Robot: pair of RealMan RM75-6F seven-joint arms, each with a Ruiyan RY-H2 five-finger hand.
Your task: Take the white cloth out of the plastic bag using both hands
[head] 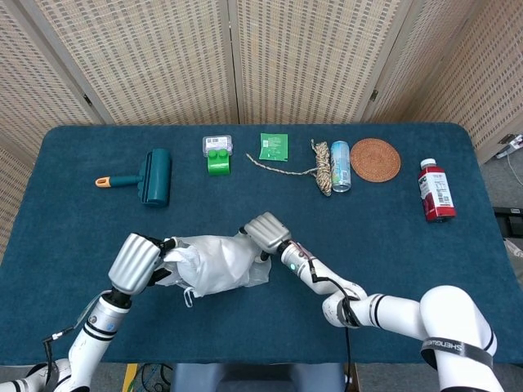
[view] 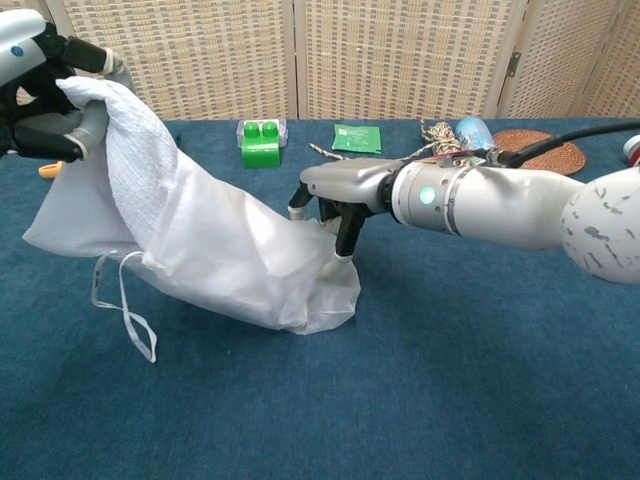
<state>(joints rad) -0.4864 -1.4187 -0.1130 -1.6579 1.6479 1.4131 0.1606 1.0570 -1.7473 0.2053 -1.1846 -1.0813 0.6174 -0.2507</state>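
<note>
A translucent white plastic bag (view: 235, 262) lies on the blue table (head: 392, 237), its mouth raised to the left. The textured white cloth (view: 135, 150) sticks out of that mouth. My left hand (view: 40, 90) grips the top of the cloth and holds it up; the head view shows this hand (head: 137, 260) at the bag's (head: 219, 263) left end. My right hand (view: 345, 190) hovers over the bag's closed right end with its fingers pointing down and apart. One fingertip (view: 337, 264) touches the plastic. In the head view the right hand (head: 265, 233) sits at the bag's upper right corner.
Along the far side stand a teal lint roller (head: 153, 175), a green block box (head: 217, 155), a green packet (head: 274, 146), a rope bundle (head: 321, 167), a can (head: 340, 166), a woven coaster (head: 375, 158) and a red bottle (head: 435, 190). A thin white loop (view: 122, 305) hangs from the bag.
</note>
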